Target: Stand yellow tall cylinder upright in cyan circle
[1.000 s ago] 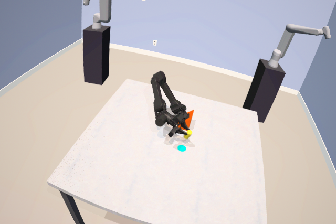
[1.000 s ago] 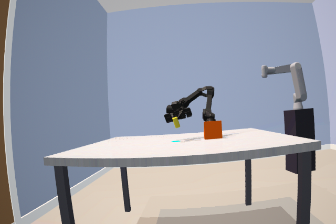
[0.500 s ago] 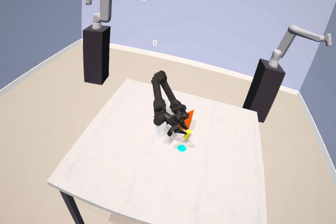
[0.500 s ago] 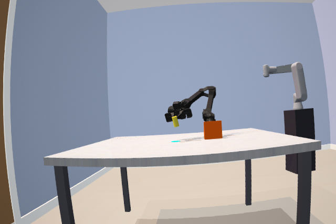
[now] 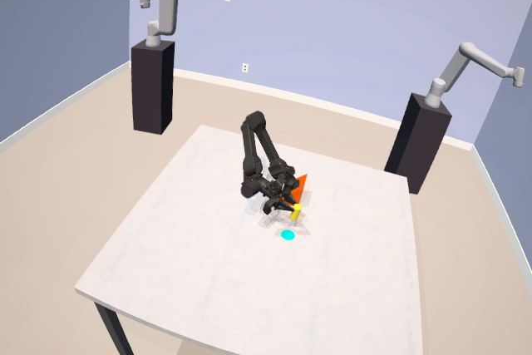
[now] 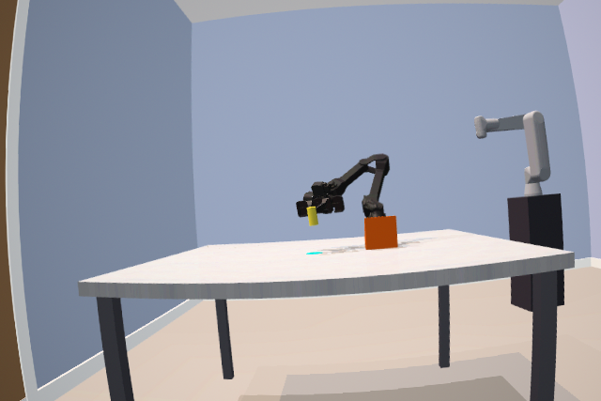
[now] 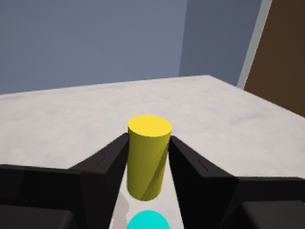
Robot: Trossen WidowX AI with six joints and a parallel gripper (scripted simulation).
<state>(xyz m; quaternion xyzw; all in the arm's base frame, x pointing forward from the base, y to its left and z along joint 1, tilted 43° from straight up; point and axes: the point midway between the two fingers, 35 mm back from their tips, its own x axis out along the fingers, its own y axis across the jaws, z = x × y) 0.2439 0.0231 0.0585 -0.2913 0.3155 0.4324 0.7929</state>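
The yellow cylinder point(image 5: 295, 212) point(image 6: 312, 216) point(image 7: 147, 162) is held in the air above the table, near upright with a slight tilt in the exterior view. My gripper point(image 5: 296, 208) point(image 7: 149, 139) is shut on it near its upper end, one finger on each side in the wrist view. The cyan circle point(image 5: 288, 234) point(image 6: 314, 253) point(image 7: 149, 220) lies flat on the table. In the exterior view it is below the cylinder; in the wrist view it shows at the bottom edge, nearer than the cylinder's lower end.
An orange block point(image 5: 302, 186) point(image 6: 380, 232) stands on the table point(image 5: 240, 291) point(image 6: 218, 270) close to the arm, behind the gripper in the top view. Two grey arms point(image 5: 168, 7) point(image 5: 455, 66) stand on dark pedestals beyond the table.
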